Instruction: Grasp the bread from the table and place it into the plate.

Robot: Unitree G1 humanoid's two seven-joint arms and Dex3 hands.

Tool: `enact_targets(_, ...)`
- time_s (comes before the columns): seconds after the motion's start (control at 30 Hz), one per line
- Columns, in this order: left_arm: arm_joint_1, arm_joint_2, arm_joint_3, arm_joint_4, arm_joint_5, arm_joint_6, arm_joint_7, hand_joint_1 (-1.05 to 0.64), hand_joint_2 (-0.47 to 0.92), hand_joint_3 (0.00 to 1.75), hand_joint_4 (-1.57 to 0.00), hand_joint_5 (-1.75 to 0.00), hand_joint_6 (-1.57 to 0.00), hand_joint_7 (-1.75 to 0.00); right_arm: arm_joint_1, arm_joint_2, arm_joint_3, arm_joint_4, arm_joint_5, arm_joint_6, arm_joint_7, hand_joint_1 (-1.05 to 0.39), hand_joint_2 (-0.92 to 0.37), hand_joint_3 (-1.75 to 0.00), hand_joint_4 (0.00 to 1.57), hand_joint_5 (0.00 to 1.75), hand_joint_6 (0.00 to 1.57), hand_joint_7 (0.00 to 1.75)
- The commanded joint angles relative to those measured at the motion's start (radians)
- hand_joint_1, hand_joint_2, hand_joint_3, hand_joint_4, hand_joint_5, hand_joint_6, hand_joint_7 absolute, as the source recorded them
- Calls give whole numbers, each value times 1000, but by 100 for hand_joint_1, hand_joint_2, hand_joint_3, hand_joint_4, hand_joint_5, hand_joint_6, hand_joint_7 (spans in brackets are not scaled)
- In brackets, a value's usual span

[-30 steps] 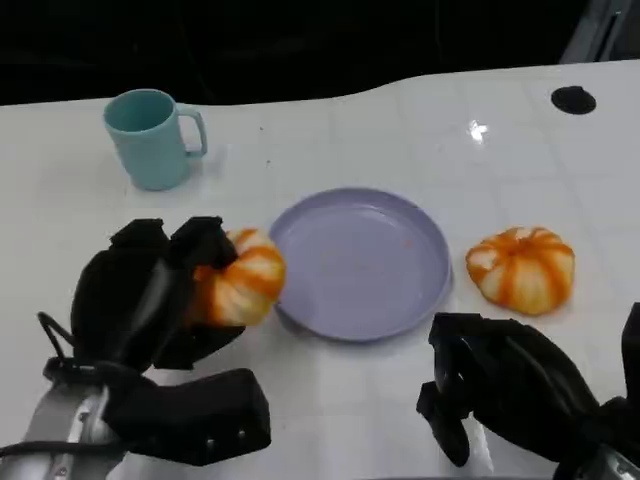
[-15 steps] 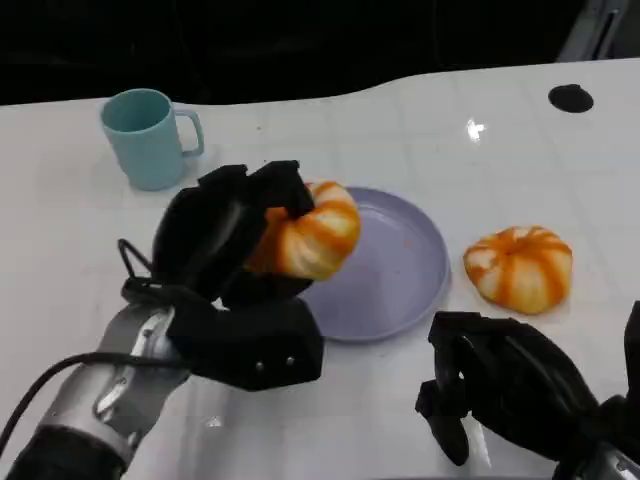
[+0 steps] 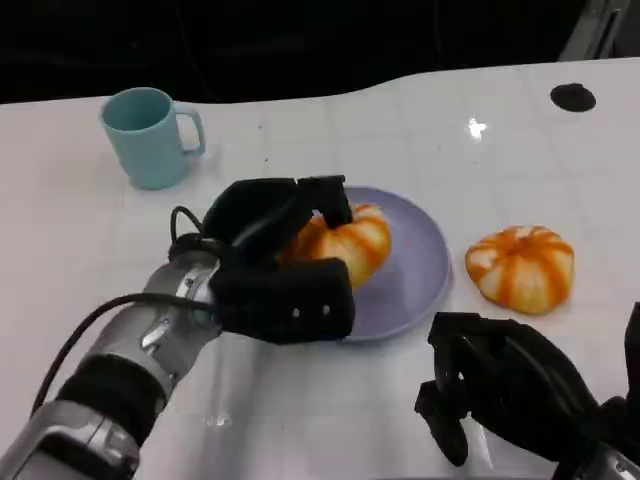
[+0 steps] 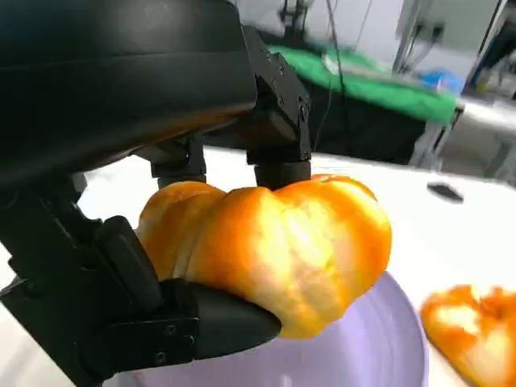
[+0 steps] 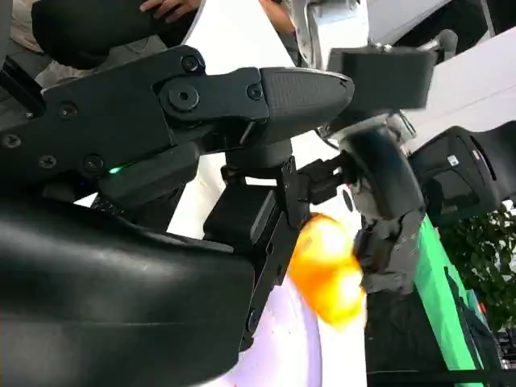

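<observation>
The glossy white table [image 3: 90, 230] has a curved far edge against a dark background. Near its middle sits the round, shallow lavender plate [image 3: 420, 262], smooth with a raised rim. The left hand [image 3: 275, 255], black and hard-shelled on a silver forearm, holds the bread [image 3: 345, 245] over the plate's left half, its fingers [image 4: 193, 326] clamped around the loaf. The bread is a plump, ridged bun, glossy orange with pale stripes. The right hand [image 3: 505, 395] hovers above the table near its near edge, fingers curled in on nothing. A second, similar bun [image 3: 520, 267] lies right of the plate. A smooth teal mug [image 3: 148, 135] stands toward the far left corner.
</observation>
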Motion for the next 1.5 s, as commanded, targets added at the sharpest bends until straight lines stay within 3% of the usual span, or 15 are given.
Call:
enact_targets(0.03,-28,18,-11,32,-3,0,-48,-30,88,26,-54,-113,-72,-9,11,-3,-10,-18,12,9,-5,-95,-92,-32,133,154,115,144)
enact_targets(0.1,-32,28,-32,39,22,-10,-39,-36,91,20,-46,-84,-59,-2,13,0,-11,-19,16,8,-4,-95,-92,-32,133,154,116,145)
enact_targets(0.23,-39,43,-62,44,55,-8,-31,-47,92,22,-25,-59,-37,0,12,-5,-5,-19,5,2,-4,-96,-92,-32,133,154,116,145)
enact_targets(0.37,-41,55,-75,39,72,3,-46,-61,92,29,-9,-47,-25,0,11,-2,-8,-18,7,6,-7,-95,-92,-33,133,154,115,146)
enact_targets(0.57,-27,92,-87,2,77,-4,-77,-81,92,40,0,-34,-18,0,13,-4,-4,-18,-2,-4,-8,-94,-92,-35,131,155,112,148)
enact_targets(0.87,51,148,-40,-123,7,-52,-117,-80,92,42,-3,-57,-30,-5,17,-6,-1,-28,-7,-1,-19,-94,-92,-35,130,157,112,151)
enact_targets(1.17,74,152,-31,-161,8,-51,-115,-76,92,38,-12,-62,-43,-9,20,-7,0,-30,-4,-6,-16,-94,-92,-36,130,158,112,151)
enact_targets(1.27,110,149,-14,-194,0,-63,-74,-74,92,34,-22,-85,-58,-13,27,-5,1,-41,-1,-3,-18,-94,-92,-36,129,158,111,151)
enact_targets(1.33,154,141,19,-226,-42,-91,-54,-72,92,31,-30,-115,-64,-37,31,-5,3,-49,-1,-2,-20,-93,-92,-36,130,158,111,151)
enact_targets(1.37,189,129,50,-248,-96,-117,-57,-70,92,29,-34,-128,-59,-68,33,-6,5,-54,-2,-1,-22,-93,-92,-36,130,158,111,151)
enact_targets(1.4,221,118,76,-269,-150,-137,-68,-67,92,25,-41,-149,-55,-109,35,-6,6,-58,-4,0,-24,-93,-92,-37,129,158,111,151)
enact_targets(1.5,309,88,139,-327,-334,-199,-151,-60,92,23,-56,-171,-51,-158,39,-7,10,-66,-13,-1,-33,-92,-92,-38,129,159,111,151)
